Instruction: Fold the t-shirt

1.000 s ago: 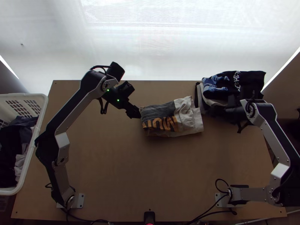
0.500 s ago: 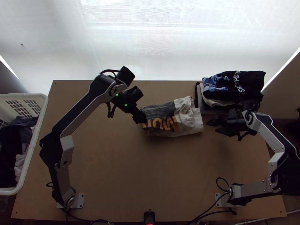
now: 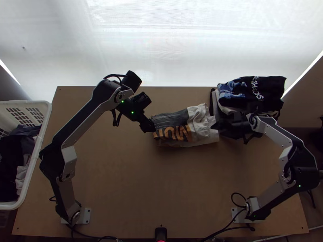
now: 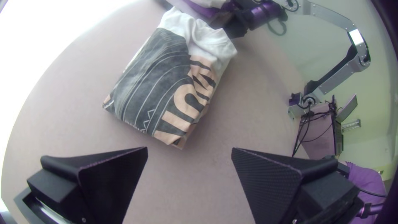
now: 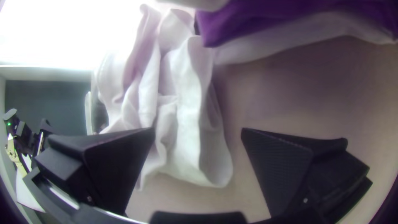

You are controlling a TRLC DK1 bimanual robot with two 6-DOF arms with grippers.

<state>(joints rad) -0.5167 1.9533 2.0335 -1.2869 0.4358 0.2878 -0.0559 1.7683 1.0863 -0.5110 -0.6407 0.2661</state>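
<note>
In the top view the t-shirt (image 3: pixel 173 129) lies folded into a compact bundle near the table's far middle, its white end (image 3: pixel 204 129) wrinkled. My left gripper (image 3: pixel 150 124) is at the bundle's left end; in the left wrist view the left gripper (image 4: pixel 190 151) stands open, apart from the t-shirt (image 4: pixel 166 83). At the white right end is my right gripper (image 3: pixel 216 124). The right wrist view has the right gripper (image 5: pixel 198 132) open, with the loose white folds (image 5: pixel 186 124) between and beyond its fingers.
A pile of folded clothes (image 3: pixel 252 94) lies at the table's far right, close to the right gripper. A white basket (image 3: pixel 30 161) holding clothes stands left of the table (image 3: pixel 161 189). Bare wood spreads in front of the t-shirt.
The right gripper came out from the clothes pile toward the near side, then moved left to the t-shirt's white end. The left gripper shifted right and nearer, then slightly back. The t-shirt stayed put.
</note>
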